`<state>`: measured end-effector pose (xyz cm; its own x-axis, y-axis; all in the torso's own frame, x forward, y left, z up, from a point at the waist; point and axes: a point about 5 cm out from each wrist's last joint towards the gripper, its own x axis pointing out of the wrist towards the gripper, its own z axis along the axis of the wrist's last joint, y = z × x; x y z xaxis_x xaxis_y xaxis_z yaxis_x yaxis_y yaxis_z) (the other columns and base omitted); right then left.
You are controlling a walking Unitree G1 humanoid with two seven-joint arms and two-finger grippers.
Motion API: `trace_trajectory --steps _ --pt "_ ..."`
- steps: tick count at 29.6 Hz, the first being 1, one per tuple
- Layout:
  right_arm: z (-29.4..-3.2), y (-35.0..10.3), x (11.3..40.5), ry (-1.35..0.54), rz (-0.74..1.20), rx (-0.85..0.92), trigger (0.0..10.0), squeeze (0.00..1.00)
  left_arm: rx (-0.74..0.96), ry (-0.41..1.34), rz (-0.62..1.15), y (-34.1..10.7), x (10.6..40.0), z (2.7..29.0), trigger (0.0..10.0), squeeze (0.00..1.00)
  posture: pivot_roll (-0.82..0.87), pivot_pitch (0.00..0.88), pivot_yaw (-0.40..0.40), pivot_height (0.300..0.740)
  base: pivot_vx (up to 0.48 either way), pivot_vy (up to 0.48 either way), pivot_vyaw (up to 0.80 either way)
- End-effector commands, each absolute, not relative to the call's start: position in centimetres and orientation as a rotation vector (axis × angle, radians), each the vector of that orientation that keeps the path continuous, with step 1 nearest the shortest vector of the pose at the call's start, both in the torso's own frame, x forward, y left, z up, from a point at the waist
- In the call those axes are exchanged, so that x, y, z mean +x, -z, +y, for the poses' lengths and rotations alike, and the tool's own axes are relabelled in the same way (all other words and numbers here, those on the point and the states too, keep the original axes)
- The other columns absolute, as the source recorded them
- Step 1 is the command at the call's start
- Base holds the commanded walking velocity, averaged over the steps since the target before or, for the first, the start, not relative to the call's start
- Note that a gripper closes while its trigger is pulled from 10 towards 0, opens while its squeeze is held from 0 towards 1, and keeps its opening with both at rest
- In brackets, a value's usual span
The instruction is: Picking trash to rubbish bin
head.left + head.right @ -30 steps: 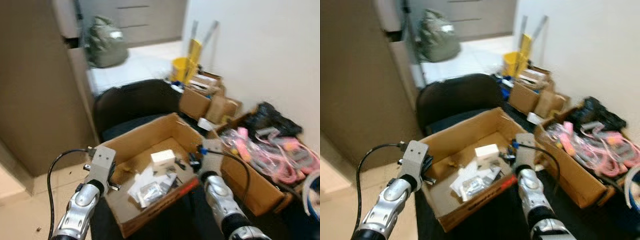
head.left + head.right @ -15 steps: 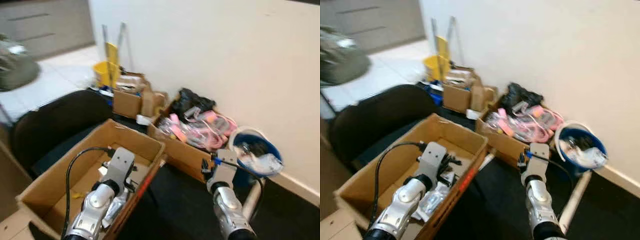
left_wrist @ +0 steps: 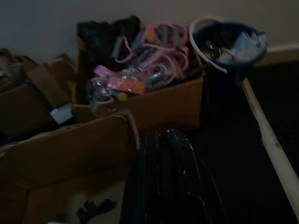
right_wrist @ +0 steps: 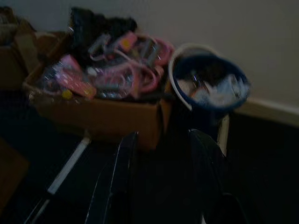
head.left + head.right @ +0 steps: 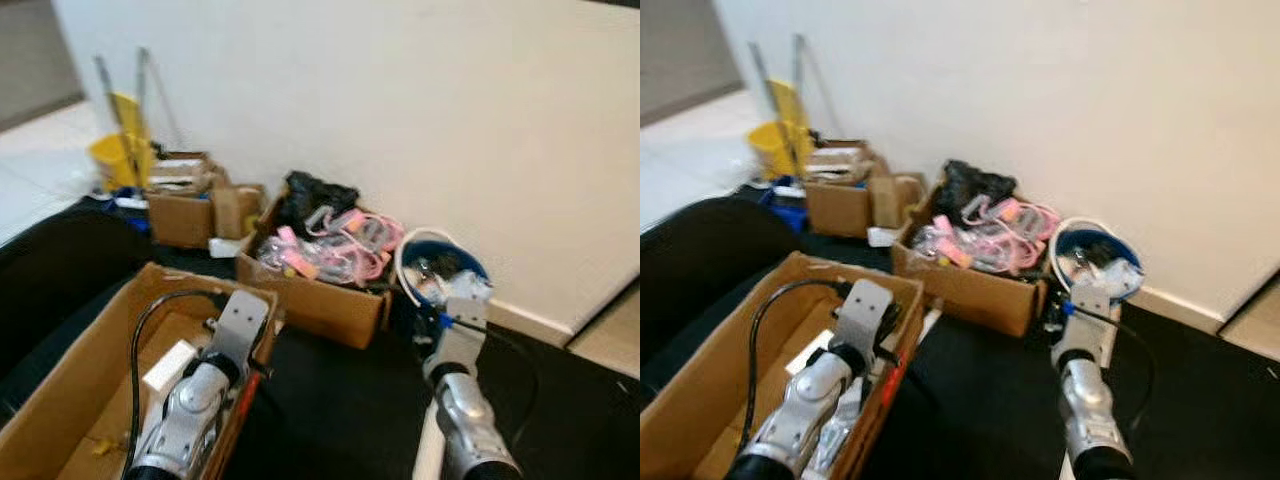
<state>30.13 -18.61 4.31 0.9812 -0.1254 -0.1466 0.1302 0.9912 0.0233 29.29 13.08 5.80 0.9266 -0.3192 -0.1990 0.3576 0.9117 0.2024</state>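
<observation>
two boxes, pink-filled box (image 5: 975, 262), blue bin (image 5: 1097, 262) seemingly holding trash

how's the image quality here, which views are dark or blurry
Both eye views are well lit but softly blurred, the pink items in the cardboard box smeared; left wrist view is dim, the left gripper a black shape under a legible blue bin; right wrist view is darkest and blurred, the right gripper barely outlined.
</observation>
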Motion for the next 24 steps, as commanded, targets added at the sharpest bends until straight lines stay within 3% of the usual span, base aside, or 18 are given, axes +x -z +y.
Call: trace_trajectory --steps 1,24 --pt "-19.23 -3.76 29.6 0.148 0.177 0.018 10.0 0.0 0.221 0.338 0.189 -5.23 29.02 13.17 10.0 0.0 -0.03 0.052 0.021 0.74 0.0 0.0 -0.8" --pt "-19.63 -3.13 29.09 0.157 0.223 -0.049 10.0 0.0 0.231 0.334 0.205 -4.94 29.27 12.97 10.0 0.0 -0.03 0.05 0.021 0.74 0.0 0.0 -0.8"
